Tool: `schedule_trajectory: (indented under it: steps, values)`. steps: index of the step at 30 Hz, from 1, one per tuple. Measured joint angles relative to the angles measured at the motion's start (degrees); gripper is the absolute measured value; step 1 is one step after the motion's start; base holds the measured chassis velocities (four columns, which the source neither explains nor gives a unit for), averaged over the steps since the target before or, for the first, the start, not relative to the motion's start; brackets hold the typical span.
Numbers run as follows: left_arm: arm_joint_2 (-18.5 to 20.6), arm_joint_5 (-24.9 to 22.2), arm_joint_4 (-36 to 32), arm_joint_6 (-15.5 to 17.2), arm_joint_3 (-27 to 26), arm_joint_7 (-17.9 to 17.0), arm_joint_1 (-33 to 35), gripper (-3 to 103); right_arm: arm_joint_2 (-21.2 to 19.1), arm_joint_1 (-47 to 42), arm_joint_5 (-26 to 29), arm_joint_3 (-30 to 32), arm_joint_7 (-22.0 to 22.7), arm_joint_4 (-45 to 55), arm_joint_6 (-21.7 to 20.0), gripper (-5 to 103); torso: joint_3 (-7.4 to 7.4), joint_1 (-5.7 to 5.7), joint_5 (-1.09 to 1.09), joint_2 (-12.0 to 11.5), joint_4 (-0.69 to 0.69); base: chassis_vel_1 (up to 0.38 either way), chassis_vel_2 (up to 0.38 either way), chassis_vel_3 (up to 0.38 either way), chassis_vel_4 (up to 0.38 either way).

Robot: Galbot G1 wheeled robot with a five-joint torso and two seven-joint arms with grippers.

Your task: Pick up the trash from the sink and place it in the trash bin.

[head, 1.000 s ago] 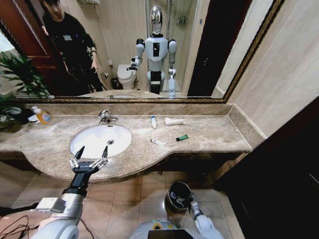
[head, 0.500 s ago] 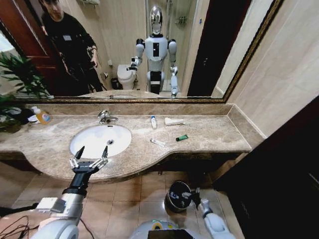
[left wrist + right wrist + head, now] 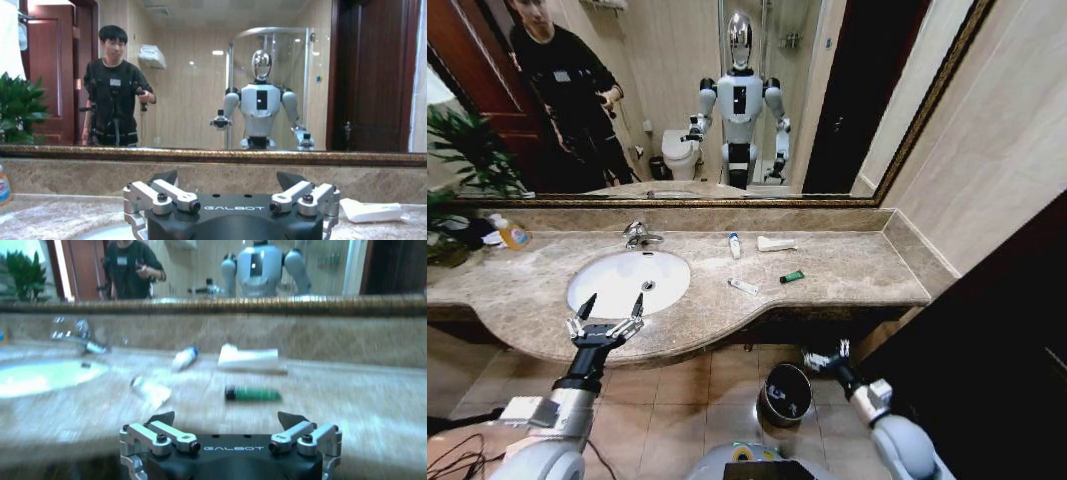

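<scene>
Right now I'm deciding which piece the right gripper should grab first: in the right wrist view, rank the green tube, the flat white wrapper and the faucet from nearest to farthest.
From the right gripper, open at the counter's front edge:
1. Green tube, lying on the counter just ahead.
2. Flat white wrapper, behind the tube, near the back wall.
3. Faucet, far off to the side, behind the sink.

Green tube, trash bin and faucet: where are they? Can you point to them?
Green tube (image 3: 792,276), head view, middle of the tube lying on the countertop.
Trash bin (image 3: 784,371), head view, its shiny rim.
Faucet (image 3: 638,234), head view, the chrome body.
</scene>
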Motion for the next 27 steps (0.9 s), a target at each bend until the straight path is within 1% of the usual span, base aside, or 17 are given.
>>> schedule_trajectory:
  steps: [2, 3, 6, 8, 9, 11, 12, 13, 14, 15, 16, 19, 20, 21, 22, 25, 27]
  values:
    - [0.0, 0.0, 0.0, 0.0, 0.0, 0.0, 0.0, 100, -1.24, 5.29, 1.61, -1.33, 1.38, -0.77, -3.07, 100, 0.0, 0.01, 0.01, 0.0, 0.02, 0.0, 0.0, 0.0, 0.0]
    - [0.0, 0.0, 0.0, 0.0, 0.0, 0.0, 0.0, 100, -1.24, 5.29, 1.61, -1.33, 1.38, -0.77, -3.07, 100, 0.0, 0.01, 0.01, 0.0, 0.02, 0.0, 0.0, 0.0, 0.0]
    - [-0.01, 0.0, 0.0, 0.0, 0.0, 0.0, 0.0, 100, -3.98, 12.66, 6.43, -2.28, 2.61, -3.33, -7.07, 100, 0.01, 0.01, -0.01, -0.01, 0.0, 0.0, 0.0, 0.0, 0.0]
    - [0.0, 0.0, 0.0, 0.0, 0.0, 0.0, 0.0, 100, -4.73, 13.9, 7.51, -2.34, 1.83, -4.03, -7.58, 100, 0.01, 0.01, 0.01, -0.01, 0.0, 0.0, 0.0, 0.0, 0.0]
    - [0.0, 0.0, 0.0, 0.0, 0.0, 0.0, 0.0, 100, -6.65, 16.57, 9.19, -2.35, -1.34, -6.01, -8.34, 100, 0.01, 0.01, 0.01, -0.01, -0.01, 0.0, 0.0, 0.0, 0.0]
    - [0.0, 0.0, 0.0, 0.0, -0.01, -0.01, 0.0, 100, -10.93, 22.48, 10.35, -2.34, -10.25, -11.44, -8.3, 100, 0.01, 0.01, 0.0, -0.01, 0.0, 0.0, 0.0, 0.0, 0.0]
    - [0.0, 0.0, 0.0, 0.0, -0.01, -0.01, 0.0, 100, -10.93, 22.48, 10.35, -2.34, -10.25, -11.44, -8.3, 100, 0.01, 0.01, 0.0, -0.01, 0.0, 0.0, 0.0, 0.0, 0.0]
    - [0.0, 0.0, 0.0, 0.0, 0.0, 0.0, 0.0, 100, -11.83, 23.78, 10.44, -2.34, -12.46, -12.91, -8.13, 100, 0.01, 0.01, 0.0, -0.01, 0.01, 0.0, 0.0, 0.0, 0.0]
    - [0.0, 0.0, 0.0, 0.0, 0.0, 0.0, 0.0, 100, -13.54, 26.33, 10.47, -2.45, -16.91, -15.99, -7.71, 100, 0.01, 0.01, -0.01, -0.01, 0.0, 0.0, 0.0, 0.0, 0.0]
    - [0.0, 0.0, 0.0, 0.0, 0.0, -0.01, 0.0, 100, -15.68, 29.81, 10.44, -3.02, -23.07, -20.04, -7.14, 100, 0.02, 0.02, -0.01, -0.01, 0.0, 0.0, 0.0, 0.0, 0.0]
    - [0.0, 0.0, 0.0, 0.0, 0.0, -0.01, 0.0, 100, -15.68, 29.81, 10.44, -3.02, -23.07, -20.04, -7.14, 100, 0.02, 0.02, -0.01, -0.01, 0.0, 0.0, 0.0, 0.0, 0.0]
    - [0.0, 0.0, 0.0, 0.0, 0.01, 0.04, 0.0, 100, -19.72, 40.15, 8.55, -9.01, -35.43, -31.45, -3.1, 100, 0.01, 0.01, 0.01, -0.01, -0.02, 0.0, 0.0, 0.0, 0.0]
    - [0.0, 0.0, 0.0, 0.0, 0.01, 0.04, 0.0, 100, -19.72, 40.15, 8.55, -9.01, -35.43, -31.45, -3.1, 100, 0.01, 0.01, 0.01, -0.01, -0.02, 0.0, 0.0, 0.0, 0.0]
    - [0.0, 0.0, 0.0, 0.0, -0.01, -0.03, 0.0, 100, -20.0, 41.99, 7.68, -10.38, -37.33, -33.18, -1.93, 100, 0.01, 0.01, 0.01, -0.01, -0.01, 0.0, 0.0, 0.0, 0.0]
    - [0.0, 0.0, 0.0, 0.0, -0.01, -0.02, 0.0, 100, -20.19, 46.02, 4.67, -13.47, -41.27, -36.73, 0.03, 100, 0.01, 0.01, -0.01, -0.01, 0.0, 0.0, 0.0, 0.0, 0.0]
    - [0.0, 0.0, 0.0, 0.0, 0.0, 0.0, 0.0, 100, -19.85, 49.56, 2.15, -16.33, -44.04, -39.33, 0.97, 100, 0.01, 0.01, -0.01, -0.02, -0.01, 0.0, 0.0, 0.0, 0.0]
    - [0.0, 0.0, 0.0, 0.0, 0.0, -0.01, 0.0, 100, -18.49, 54.32, -0.2, -20.5, -47.6, -42.36, 2.18, 100, 0.01, 0.01, -0.01, -0.02, 0.0, 0.0, 0.0, 0.0, 0.0]
